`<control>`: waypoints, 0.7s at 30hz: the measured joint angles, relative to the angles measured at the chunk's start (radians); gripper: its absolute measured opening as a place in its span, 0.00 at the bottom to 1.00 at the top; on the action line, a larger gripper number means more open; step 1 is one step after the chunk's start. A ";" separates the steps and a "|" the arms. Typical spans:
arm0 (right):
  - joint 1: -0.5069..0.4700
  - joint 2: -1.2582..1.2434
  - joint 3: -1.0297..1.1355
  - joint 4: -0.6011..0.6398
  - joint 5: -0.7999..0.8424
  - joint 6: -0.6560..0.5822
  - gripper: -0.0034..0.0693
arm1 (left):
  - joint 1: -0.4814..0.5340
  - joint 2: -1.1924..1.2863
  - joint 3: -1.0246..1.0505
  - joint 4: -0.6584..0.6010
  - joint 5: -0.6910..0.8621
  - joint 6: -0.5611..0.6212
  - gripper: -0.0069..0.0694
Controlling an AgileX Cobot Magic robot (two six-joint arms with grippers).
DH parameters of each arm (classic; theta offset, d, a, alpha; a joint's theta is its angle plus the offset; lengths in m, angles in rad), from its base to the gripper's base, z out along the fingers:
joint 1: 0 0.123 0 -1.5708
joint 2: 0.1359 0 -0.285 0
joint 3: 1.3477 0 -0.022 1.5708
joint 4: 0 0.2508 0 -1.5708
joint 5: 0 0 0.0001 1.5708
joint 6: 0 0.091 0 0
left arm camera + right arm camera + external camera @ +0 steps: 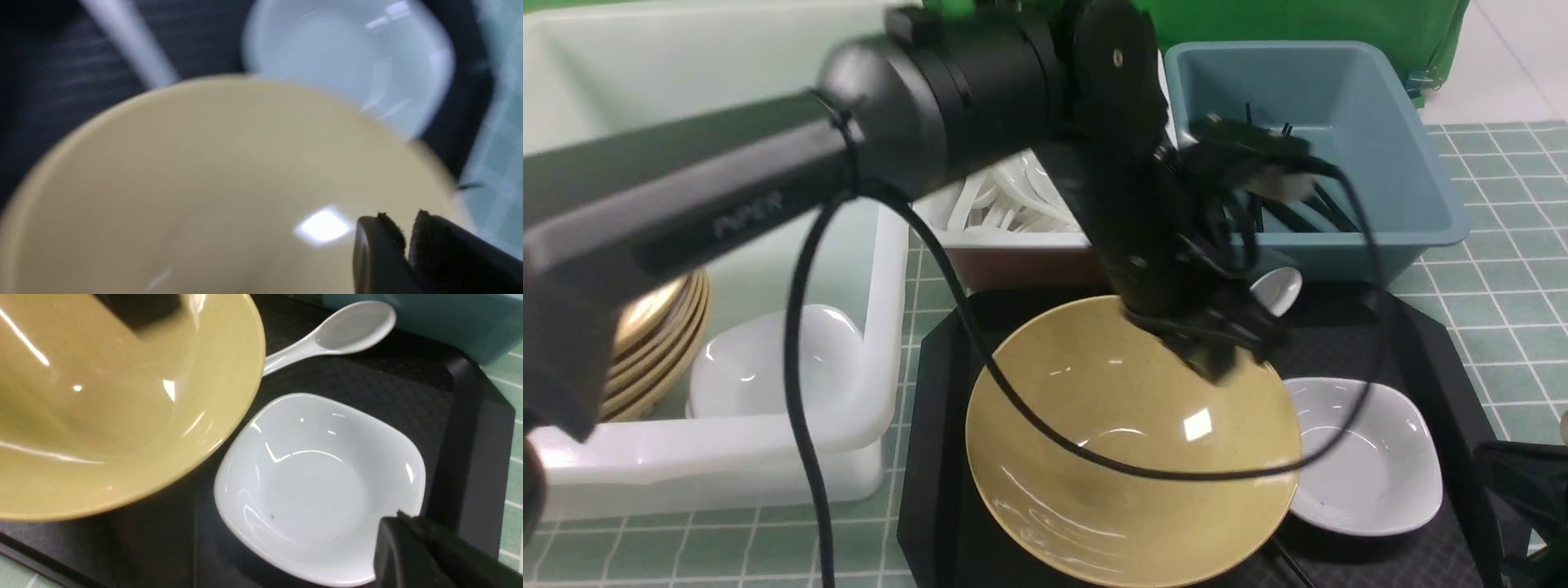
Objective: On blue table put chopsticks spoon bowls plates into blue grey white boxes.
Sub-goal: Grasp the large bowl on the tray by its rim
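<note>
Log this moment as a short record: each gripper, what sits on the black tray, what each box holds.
left gripper: over the tan bowl, tips close together, open or shut unclear
right gripper: shut, empty, near the white plate rim
black tray: bowl, plate, one spoon
blue-grey box: chopsticks
small white box: spoons
large white box: stacked bowls, second plate

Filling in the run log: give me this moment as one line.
left pincer: over tan bowl on black tray | right pincer: shut, empty, near white plate | spoon: on tray
</note>
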 joint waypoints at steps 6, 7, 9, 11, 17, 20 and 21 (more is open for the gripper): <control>0.000 0.000 0.001 0.000 0.000 0.000 0.10 | 0.006 0.016 -0.020 0.439 0.080 -0.280 0.51; 0.000 0.000 0.001 0.000 -0.001 0.000 0.10 | 0.008 0.026 -0.021 0.463 0.080 -0.297 0.56; 0.000 0.000 0.001 0.000 -0.001 -0.001 0.10 | 0.009 0.042 -0.021 0.473 0.080 -0.307 0.59; 0.000 0.000 0.001 0.000 -0.002 0.000 0.10 | 0.009 0.084 -0.021 0.494 0.070 -0.320 0.65; 0.000 0.000 0.001 0.000 -0.004 0.001 0.10 | 0.009 0.193 -0.021 0.516 0.056 -0.361 0.66; 0.000 0.000 0.001 0.000 -0.004 0.002 0.10 | 0.009 0.218 -0.025 0.508 0.079 -0.338 0.60; 0.000 0.000 0.001 0.000 -0.004 0.002 0.10 | 0.009 0.218 -0.027 0.504 0.089 -0.326 0.57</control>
